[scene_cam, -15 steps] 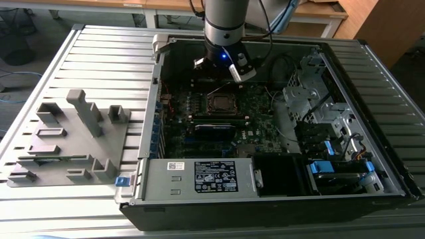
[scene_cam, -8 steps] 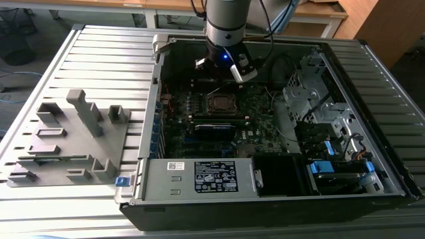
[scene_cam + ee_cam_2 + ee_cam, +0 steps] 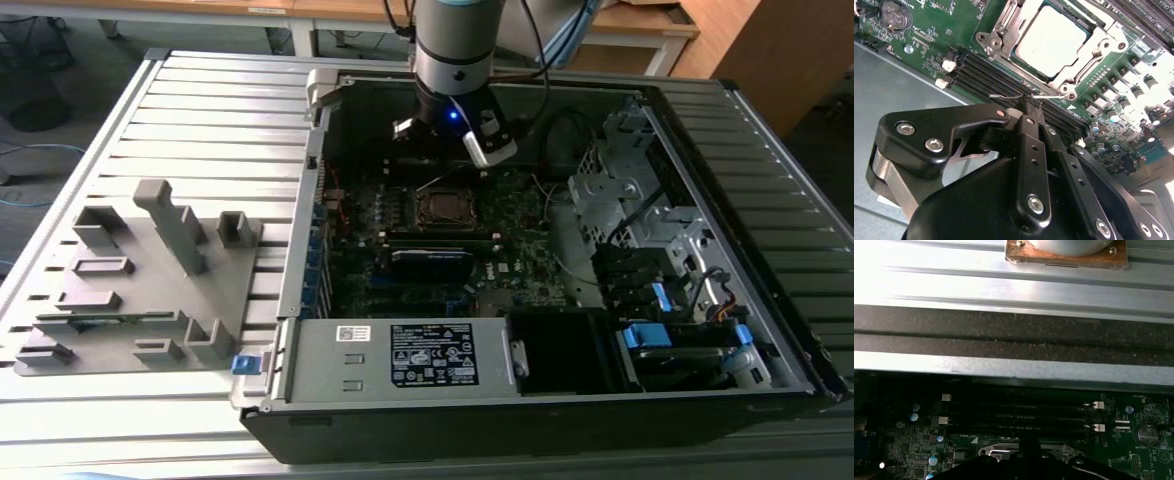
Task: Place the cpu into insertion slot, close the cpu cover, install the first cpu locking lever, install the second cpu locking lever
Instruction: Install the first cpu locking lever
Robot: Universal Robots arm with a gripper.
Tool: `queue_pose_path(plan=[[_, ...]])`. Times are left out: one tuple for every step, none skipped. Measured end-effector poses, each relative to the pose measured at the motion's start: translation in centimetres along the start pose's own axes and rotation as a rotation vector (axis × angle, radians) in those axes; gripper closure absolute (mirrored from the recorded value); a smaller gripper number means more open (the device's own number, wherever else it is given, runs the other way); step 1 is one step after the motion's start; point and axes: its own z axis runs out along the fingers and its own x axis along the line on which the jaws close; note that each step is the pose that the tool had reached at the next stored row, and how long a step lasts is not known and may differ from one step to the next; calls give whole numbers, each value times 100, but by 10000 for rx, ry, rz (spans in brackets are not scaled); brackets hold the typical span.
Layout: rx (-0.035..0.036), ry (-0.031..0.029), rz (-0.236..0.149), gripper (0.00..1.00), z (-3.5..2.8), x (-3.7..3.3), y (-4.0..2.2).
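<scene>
In the second wrist view the cpu (image 3: 1051, 37) lies flat in the insertion slot, its pale metal top showing through the window of the silver cpu cover (image 3: 1004, 30), which is folded down over it. A thin wire locking lever (image 3: 1001, 96) runs along the socket's near side. My gripper (image 3: 1029, 103) is shut, its black fingers (image 3: 1026, 145) meeting at that wire; whether they pinch it or only press on it is unclear. In the exterior view the gripper (image 3: 481, 155) hangs just behind the insertion slot (image 3: 445, 205) inside the open computer case.
Black memory slots (image 3: 984, 75) lie between gripper and socket, and a coin battery (image 3: 893, 14) sits on the board. The case's power supply (image 3: 400, 355) and drive cage (image 3: 641, 200) flank the board. A grey parts fixture (image 3: 147, 280) stands at the exterior view's left.
</scene>
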Motion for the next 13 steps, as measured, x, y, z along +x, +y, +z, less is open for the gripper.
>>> queue_pose_path(plan=[[-1, 0, 0, 89, 6, 0, -1], [-2, -1, 0, 89, 9, -1, -2], [0, 0, 1, 89, 8, 0, -2], [0, 0, 1, 89, 8, -1, -2], [-1, 0, 0, 89, 20, 0, -4], [-1, 0, 0, 89, 30, 1, -7], [-2, 0, 0, 89, 31, 0, -7], [-2, 0, 0, 89, 31, 1, -7], [-2, -1, 0, 89, 32, 0, -7], [-6, -3, 0, 89, 37, 0, -7], [-6, -3, 0, 89, 42, 1, -8], [-2, 0, 0, 89, 46, 1, -10], [-2, 0, 0, 89, 52, 2, -11]])
